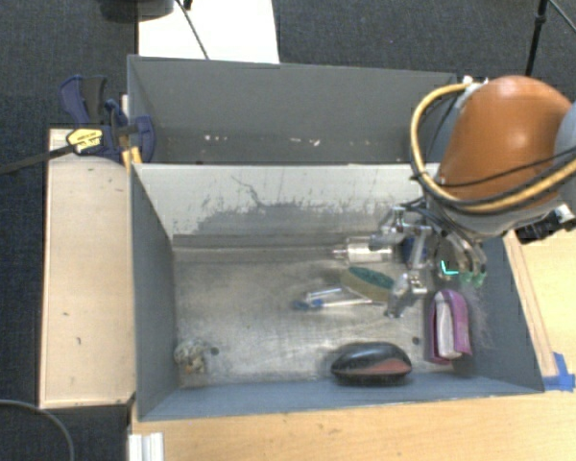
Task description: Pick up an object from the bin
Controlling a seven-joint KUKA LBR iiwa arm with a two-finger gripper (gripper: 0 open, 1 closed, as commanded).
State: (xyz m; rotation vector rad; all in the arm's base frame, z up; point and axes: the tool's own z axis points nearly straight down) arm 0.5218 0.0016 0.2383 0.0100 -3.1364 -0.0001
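My gripper (411, 262) is low in the right half of the bin, under the arm's orange cover. A dark teal flat piece (370, 279) lies just left of it, touching or nearly touching its lower end. Left of that lies a clear pen-like tube with a blue tip (328, 301). A small pale silver cylinder (359, 253) sticks out to the left at the gripper's upper side; whether it is loose I cannot tell. A purple and pink oblong thing (449, 324) lies just below and right of the gripper.
A black oval thing with a red patch (371, 364) rests against the bin's front wall. A small crumpled greyish lump (192, 356) sits in the front left corner. The arm and its cables cover the bin's right back corner.
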